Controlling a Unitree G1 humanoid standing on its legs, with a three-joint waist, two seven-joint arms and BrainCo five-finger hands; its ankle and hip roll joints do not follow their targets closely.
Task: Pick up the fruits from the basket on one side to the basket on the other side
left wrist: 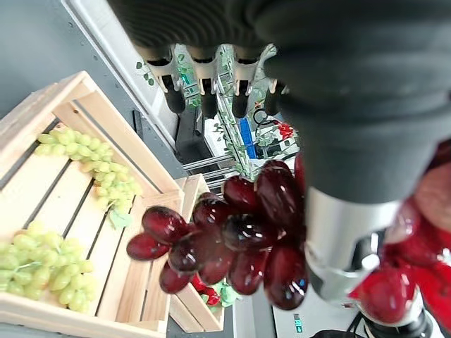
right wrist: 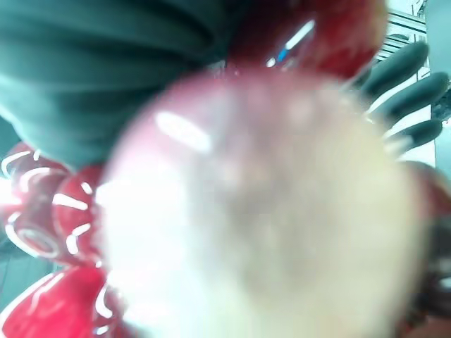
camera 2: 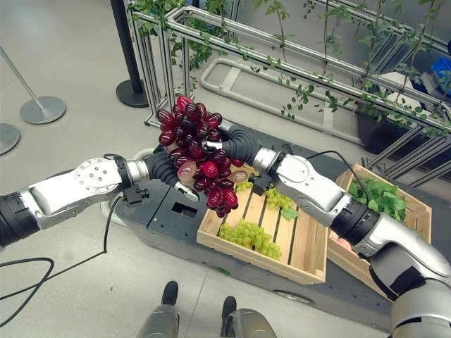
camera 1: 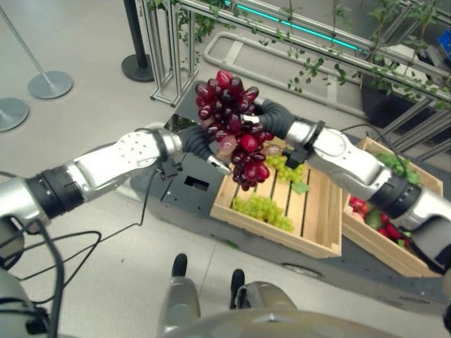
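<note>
Grapes, red bunch [camera 1: 232, 127], held up in the air between both hands, above the near-left corner of the middle crate [camera 1: 320, 243]. Looks like a two-hand carry or a handover mid-transfer, my guess, since the bunch is big and floppy and one hand would likely let it sag or drop berries.

Left hand [camera 2: 184, 184] comes in from the left under the lower side of the bunch. Its wrist view shows fingers [left wrist: 204, 88] straight and spread, nothing curled, with the grapes hanging beside the thumb side, so it reads as a relaxed supporting hand, not a clamp.

Right hand [camera 2: 236, 144] comes in from the right, buried in the far side of the bunch. Its wrist view is mostly a close blurred grape with a few dark fingertips [right wrist: 402, 98] past it; whether they wrap the bunch I cannot tell.

Eye views give the layout the wrist views lack: two green grape bunches [camera 1: 264, 208] already lying in the middle crate, and a second crate [camera 1: 423, 183] to the right with leafy greens and some red fruit. Left wrist view adds the slatted crate floor with green grapes below the hanging red ones, so the bunch is clear of the crate, not touching it.

Risk, as a judgement: loose hold on the left, berries could slip off.
</note>
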